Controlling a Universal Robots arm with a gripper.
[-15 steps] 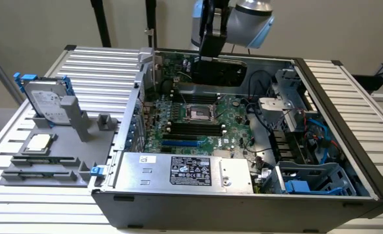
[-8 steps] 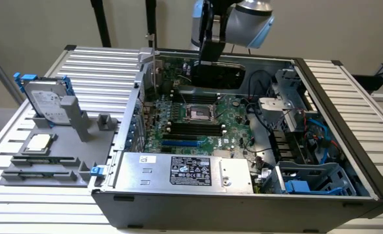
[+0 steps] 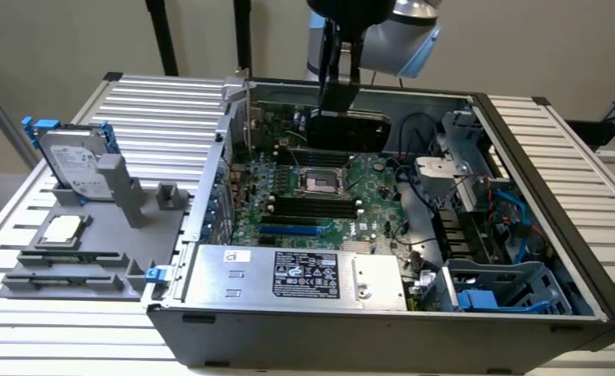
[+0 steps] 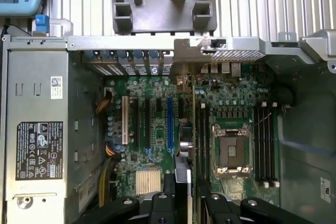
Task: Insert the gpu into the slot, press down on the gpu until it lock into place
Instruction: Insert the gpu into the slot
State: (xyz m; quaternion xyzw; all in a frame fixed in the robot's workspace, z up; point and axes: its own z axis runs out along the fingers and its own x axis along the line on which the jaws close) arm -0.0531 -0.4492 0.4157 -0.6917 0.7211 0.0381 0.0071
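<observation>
The gpu (image 3: 349,131), a thin black card, hangs over the middle of the motherboard inside the open computer case (image 3: 558,258). My gripper (image 3: 338,100) comes down from above and is shut on its upper edge. In the wrist view the gpu (image 4: 182,174) is seen edge-on between the black fingers (image 4: 160,205) of my gripper (image 4: 182,195). The slot (image 3: 291,231) is a bright-blue strip on the board near the power supply, a little toward the front from the card. In the wrist view the slot (image 4: 169,124) runs parallel to the card's edge, a little to one side of it.
A silver labelled power supply (image 3: 297,274) fills the case's near side. The processor socket (image 3: 318,182) and black memory strips (image 3: 312,207) lie on the other side of the card from the slot. Cables and a blue drive cage (image 3: 495,290) crowd the exterior view's right. A grey fixture with a hard drive (image 3: 77,164) stands outside.
</observation>
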